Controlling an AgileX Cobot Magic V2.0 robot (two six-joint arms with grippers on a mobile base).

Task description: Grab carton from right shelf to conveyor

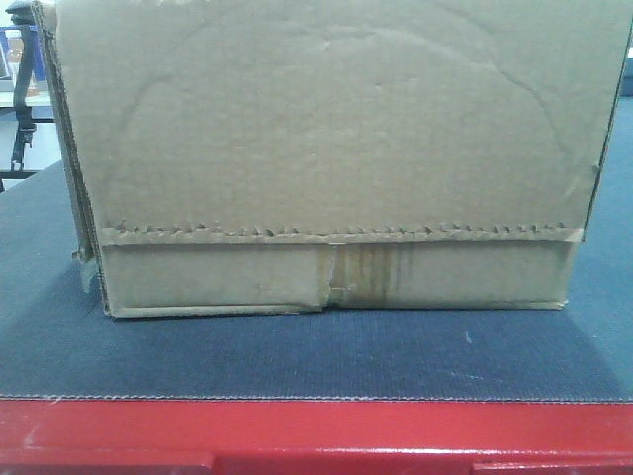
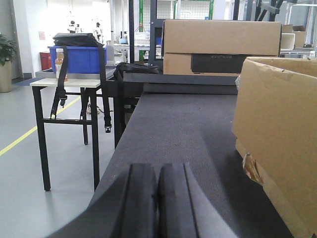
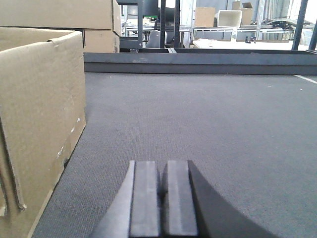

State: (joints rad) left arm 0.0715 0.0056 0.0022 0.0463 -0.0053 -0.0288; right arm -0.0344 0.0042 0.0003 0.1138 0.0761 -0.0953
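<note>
Both pincers, left (image 2: 157, 198) and right (image 3: 162, 198), are pressed together beside the carton (image 1: 326, 158) on the conveyor (image 1: 297, 351); placing looks done, retreat next.

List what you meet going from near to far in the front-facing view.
Red frame edge → bare strip of conveyor belt → carton, standing on the belt and filling most of the view.
</note>
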